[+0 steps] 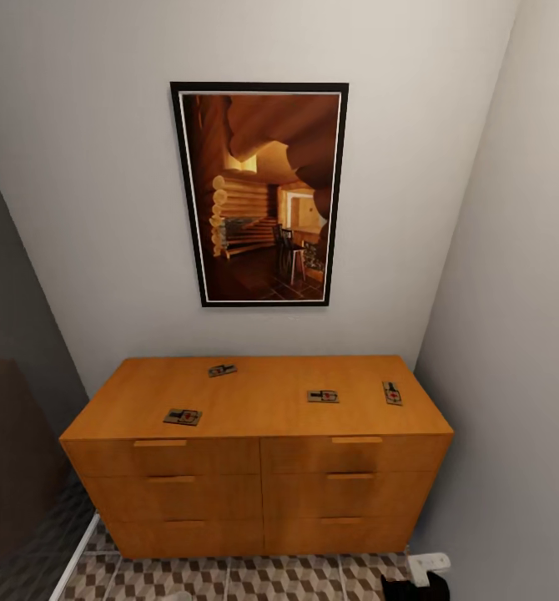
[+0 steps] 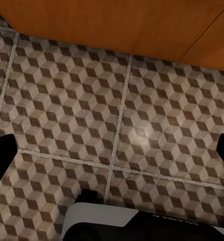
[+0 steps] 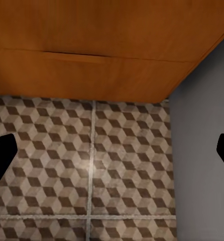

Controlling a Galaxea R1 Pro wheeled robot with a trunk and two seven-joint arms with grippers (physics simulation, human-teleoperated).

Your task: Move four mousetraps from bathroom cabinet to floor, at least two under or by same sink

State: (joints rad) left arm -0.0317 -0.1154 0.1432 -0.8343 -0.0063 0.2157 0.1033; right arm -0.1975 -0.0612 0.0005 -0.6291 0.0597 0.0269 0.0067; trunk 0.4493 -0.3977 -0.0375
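The orange-brown wooden cabinet (image 1: 259, 467) stands against the back wall in the head view. Several mousetraps lie flat on its top: one at the front left (image 1: 183, 416), one at the back (image 1: 222, 369), one right of centre (image 1: 323, 396) and one at the far right (image 1: 392, 392). Both arms hang low in front of the cabinet, well below its top. My left gripper (image 2: 112, 150) is open over the cube-pattern bathroom floor (image 2: 142, 130). My right gripper (image 3: 112, 155) is open too, above the floor (image 3: 117, 165) by the cabinet's lower right corner (image 3: 107, 55). The sink is out of view.
A framed picture (image 1: 263, 196) hangs above the cabinet. A grey wall (image 1: 513, 334) closes in on the right, next to the cabinet's end. A dark panel (image 1: 12, 451) stands on the left. A white and black robot part (image 1: 425, 572) shows at the lower right.
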